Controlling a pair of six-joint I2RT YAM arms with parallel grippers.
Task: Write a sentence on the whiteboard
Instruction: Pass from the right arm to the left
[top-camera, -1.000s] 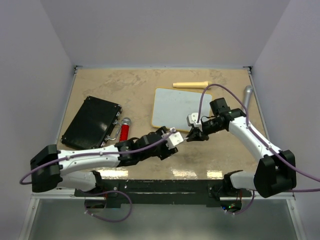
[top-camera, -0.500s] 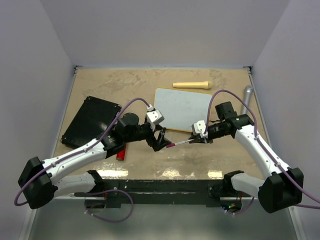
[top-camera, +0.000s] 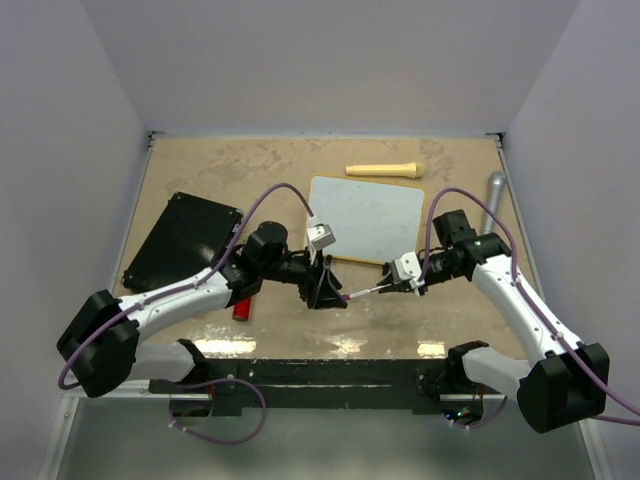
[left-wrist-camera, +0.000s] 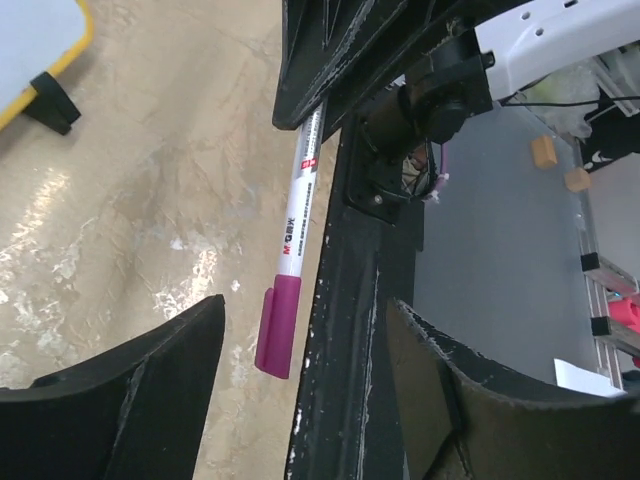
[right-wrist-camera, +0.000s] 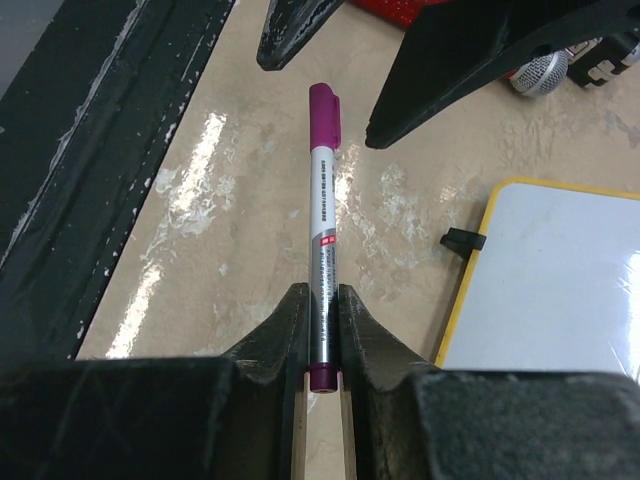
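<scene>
The right tool (right-wrist-camera: 320, 305) clamps a slim white-barrelled marker (right-wrist-camera: 322, 215); the left tool (left-wrist-camera: 300, 340) gapes around its magenta plastic cap (left-wrist-camera: 277, 330). Likely uncapping: left must close, then pull straight off.

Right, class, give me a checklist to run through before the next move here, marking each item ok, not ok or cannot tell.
1. Right gripper shut on the marker barrel: ok.
2. Cap on the marker, pointing at the left gripper: ok.
3. Left gripper open, fingers either side of the cap: ok.
4. Left fingers gripping the cap: not ok, gaps on both sides.
5. Whiteboard surface blank: ok.
6. Tip fit to write: cannot tell, capped.
</scene>
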